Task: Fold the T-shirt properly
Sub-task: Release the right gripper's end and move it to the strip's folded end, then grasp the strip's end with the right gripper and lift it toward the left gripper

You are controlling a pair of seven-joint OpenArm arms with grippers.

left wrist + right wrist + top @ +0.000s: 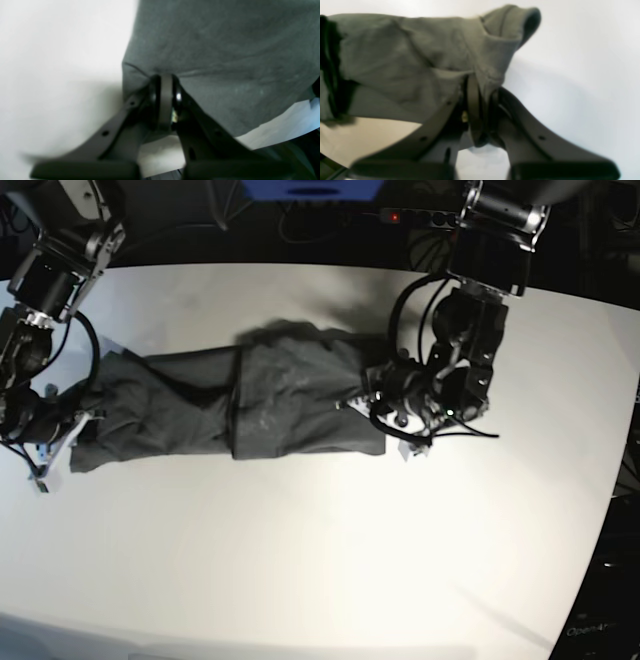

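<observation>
Both grippers, left (165,87) and right (480,92), pinch the T-shirt (250,405); cloth stretched between

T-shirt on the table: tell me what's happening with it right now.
A two-armed robot is folding the dark grey T-shirt, which lies stretched in a long band across the white table. The left gripper is shut on one end of the cloth; the right gripper pinches the other, bunched end. The band is not yet folded into a compact shape.
</observation>
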